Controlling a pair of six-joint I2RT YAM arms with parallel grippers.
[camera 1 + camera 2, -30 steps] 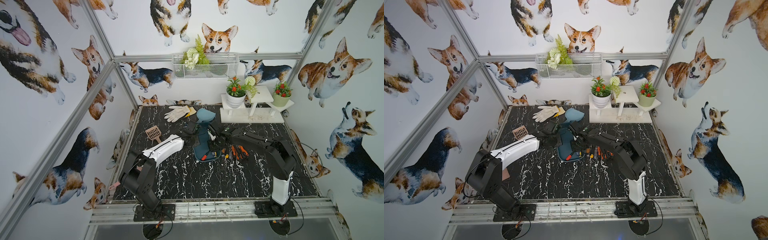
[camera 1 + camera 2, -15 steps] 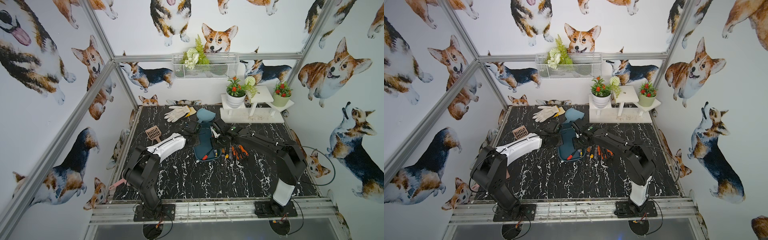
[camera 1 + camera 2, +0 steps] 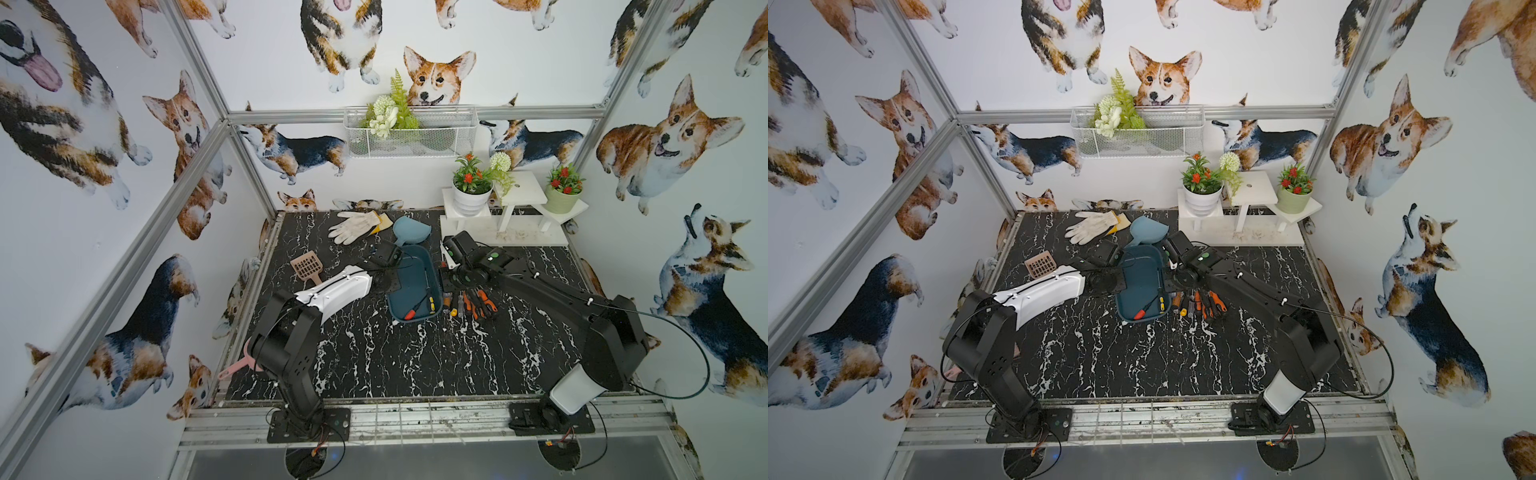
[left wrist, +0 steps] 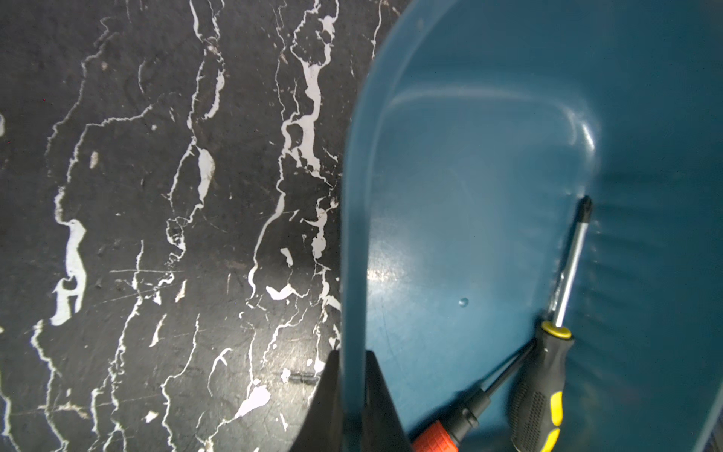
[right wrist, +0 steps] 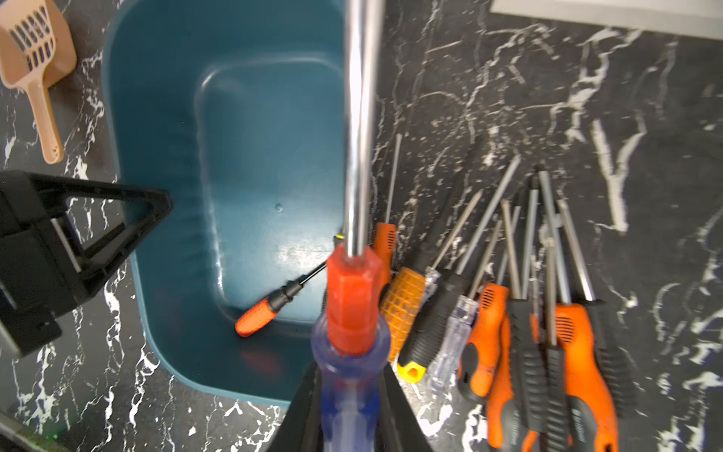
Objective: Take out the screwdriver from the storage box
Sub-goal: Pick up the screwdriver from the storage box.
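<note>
Box sat mid-surface. Left pincer clamped box rim at 10 o'clock. Right pincer, at box's 2 o'clock, gripped blue-handled screwdriver. Orange screwdriver and yellow-black screwdriver lay inside, 6 o'clock end. Spare screwdrivers on surface at box's 4 o'clock.

Quick tally from where I'm standing: one storage box, with two lying in it, an orange-handled screwdriver and a black-and-yellow screwdriver, plus one blue-handled screwdriver up off the table. The loose pile beside the box has at least seven, too overlapped to count properly. Also two potted plants, one tan scoop, one blue dustpan
</note>
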